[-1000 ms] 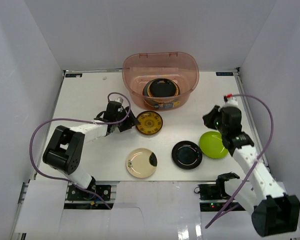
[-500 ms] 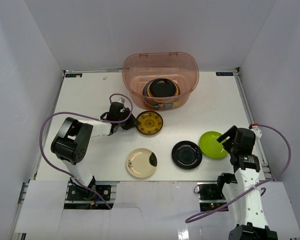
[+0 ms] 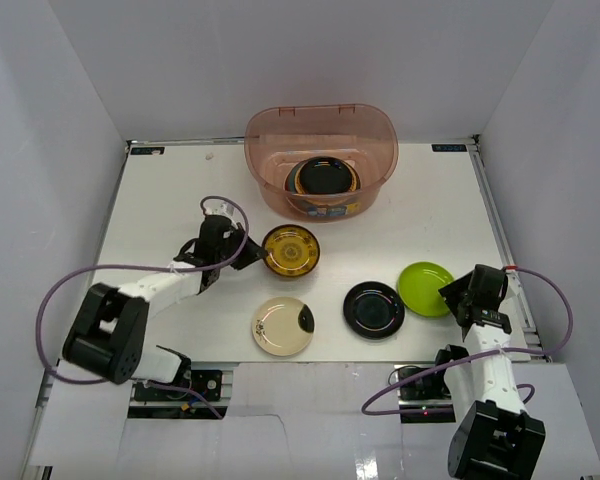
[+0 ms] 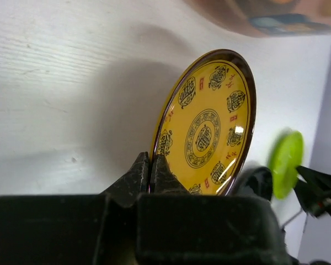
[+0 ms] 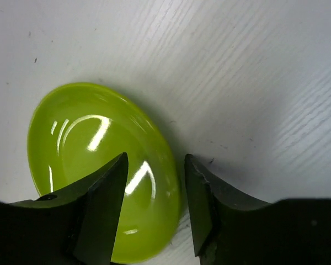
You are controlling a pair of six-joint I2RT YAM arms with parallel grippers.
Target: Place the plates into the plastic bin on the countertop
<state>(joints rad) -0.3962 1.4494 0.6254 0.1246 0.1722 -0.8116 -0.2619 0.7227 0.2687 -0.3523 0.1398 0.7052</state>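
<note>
Left hand [image 4: 151,165] was clenched on the near rim of the yellow patterned plate [image 3: 291,250]. In the wrist view both fingertips were pinched tight on the edge. The plate was tipped up only slightly, its patterned face turned mostly upward. Its lower edge was hidden behind the hand, so I couldn't tell whether it was clear of the tabletop [image 3: 170,200]. It was just in front of the plastic bin [image 3: 270,180], with a small gap between them.

The bin stood at the far middle of the tabletop. Inside it a glossy black plate [image 3: 325,176] lay on top of at least one other dish, of which only a yellowish edge showed.

Right hand [image 5: 154,171] was released, with its fingers spread across the rim of the lime green plate [image 3: 425,287]. One finger was over the plate's hollow and the other over bare tabletop outside it. I couldn't tell if either finger touched the rim. The lime plate lay flat at the right side.

Just beside it to the left was a second black plate [image 3: 373,309], flat, near the front centre. A cream plate with a black patch [image 3: 282,326] lay further left near the front edge, apart from the others.
</note>
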